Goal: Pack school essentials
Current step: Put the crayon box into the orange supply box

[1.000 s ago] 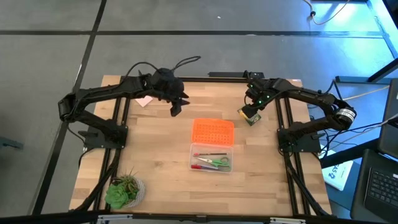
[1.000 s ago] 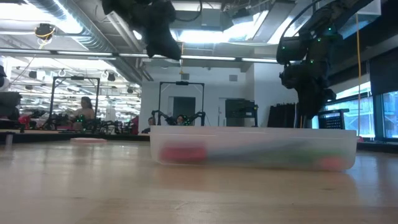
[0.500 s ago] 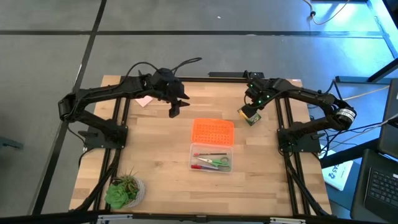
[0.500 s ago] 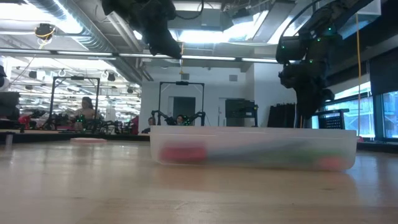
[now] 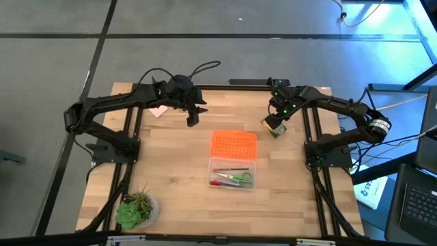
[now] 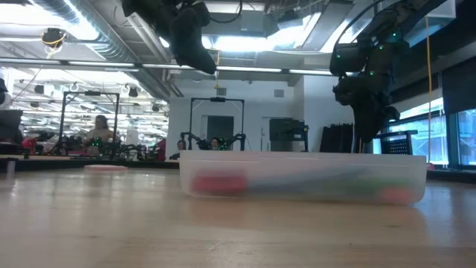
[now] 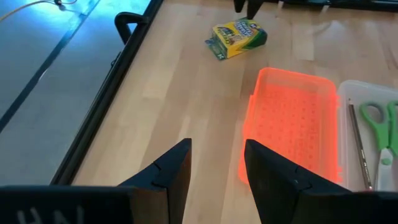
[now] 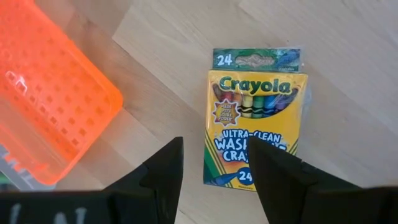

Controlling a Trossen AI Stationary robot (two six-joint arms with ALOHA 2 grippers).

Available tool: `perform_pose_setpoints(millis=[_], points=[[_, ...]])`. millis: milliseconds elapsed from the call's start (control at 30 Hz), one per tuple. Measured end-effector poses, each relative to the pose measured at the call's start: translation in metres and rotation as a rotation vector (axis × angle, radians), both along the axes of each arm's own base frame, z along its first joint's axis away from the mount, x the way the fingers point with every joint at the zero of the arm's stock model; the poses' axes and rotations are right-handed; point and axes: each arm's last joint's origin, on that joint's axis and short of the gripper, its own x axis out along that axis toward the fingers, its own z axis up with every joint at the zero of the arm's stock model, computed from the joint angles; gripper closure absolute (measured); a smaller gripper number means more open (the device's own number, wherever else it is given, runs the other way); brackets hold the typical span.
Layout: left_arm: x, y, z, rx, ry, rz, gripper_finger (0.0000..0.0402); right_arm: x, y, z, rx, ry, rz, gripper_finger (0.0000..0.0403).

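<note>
Your left gripper hung open, empty, at 11 o'clock of the orange perforated plastic lid. The yellow-green cardboard crayon box lay flat at the lid's 2 o'clock, under your open right gripper. Judged light, crushable; pinch its long sides.

Overhead, table-level, 2 wrist cams.

The crayon box reads "Crayola", "ULTRA-CLEAN" and "24" on its front and flap.
</note>
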Motion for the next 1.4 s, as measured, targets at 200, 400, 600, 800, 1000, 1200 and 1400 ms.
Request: perform_pose_setpoints(millis=[200, 400, 600, 800, 1000, 1200, 1400], points=[[0.0, 0.0, 0.0, -0.001, 0.0, 0.001, 0.026, 0.001, -0.001, 0.0, -0.01, -0.011, 0.004, 0.0225], [0.0, 0.0, 0.0, -0.001, 0.0, 0.001, 0.026, 0.0, -0.001, 0.0, -0.044, 0.008, 0.049, 0.0222], [0.0, 0.0, 0.0, -0.001, 0.0, 0.001, 0.026, 0.0, -0.001, 0.0, -0.045, 0.012, 0.051, 0.0164], [0.0, 0.0, 0.0, -0.001, 0.0, 0.0, 0.026, -0.001, 0.0, 0.0, -0.033, 0.021, 0.038, 0.0051], [0.0, 0.0, 0.0, -0.001, -0.001, 0.0, 0.026, -0.003, 0.002, -0.001, 0.004, 0.048, -0.023, 0.0012], [0.0, 0.0, 0.0, -0.001, -0.001, 0.0, 0.026, 0.001, 0.003, -0.008, -0.04, 0.135, 0.031, 0.001], [0.0, 0.0, 0.0, -0.001, -0.001, 0.0, 0.026, 0.006, -0.002, -0.024, -0.04, 0.22, 0.049, 0.0008]])
